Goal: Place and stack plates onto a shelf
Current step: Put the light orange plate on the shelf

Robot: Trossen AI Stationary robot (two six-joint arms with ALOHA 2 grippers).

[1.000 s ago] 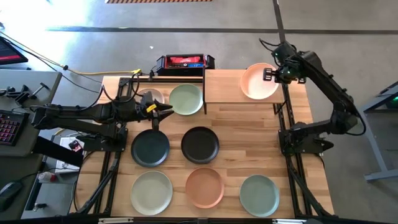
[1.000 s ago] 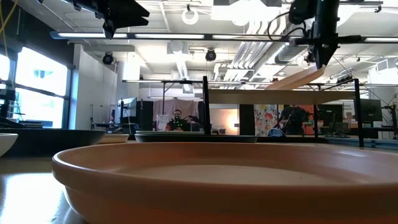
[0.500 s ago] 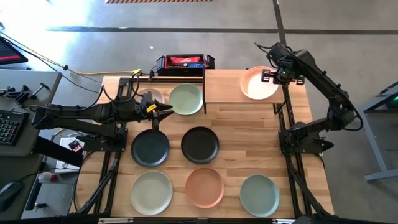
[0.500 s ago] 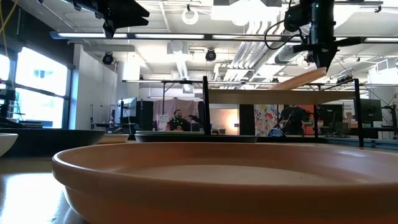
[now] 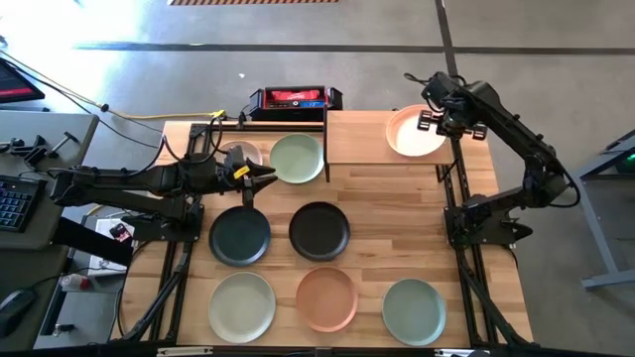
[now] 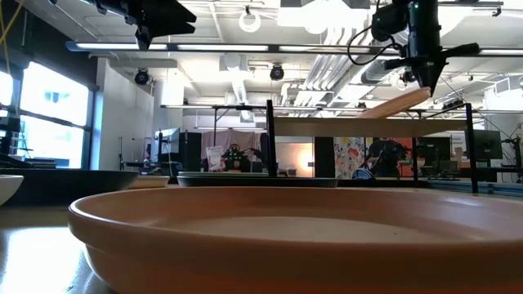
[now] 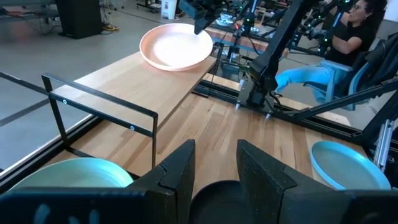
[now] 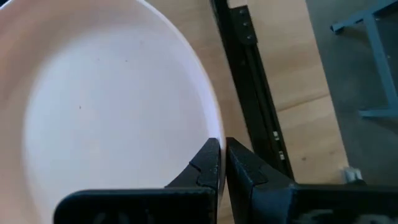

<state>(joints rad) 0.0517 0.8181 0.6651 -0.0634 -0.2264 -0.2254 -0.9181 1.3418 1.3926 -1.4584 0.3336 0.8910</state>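
Observation:
The pink plate sits tilted on the right half of the light-wood shelf. My right gripper is shut on its right rim. In the low view the plate slopes up toward the gripper above the shelf board. On the tabletop lie the pale green, dark teal, black, sage green, terracotta and grey-green plates. My left gripper hovers open beside the pale green plate. My right gripper pinches the pink plate's rim between its two fingers, on the side toward the table's right edge. The fingers come from above, pointing down. The held side is lifted and the plate is tilted, its opposite edge resting on the shelf.
A red and black box stands at the far edge, left of the shelf. The shelf's black legs stand between the pale green plate and the pink one. A person sits beyond the table's right side. Bare wood lies right of the black plate.
My right arm's wrist has swung a little toward the table's left and near edge, still shut on the pink plate. The plate stays tilted on the shelf, its lower edge resting there.

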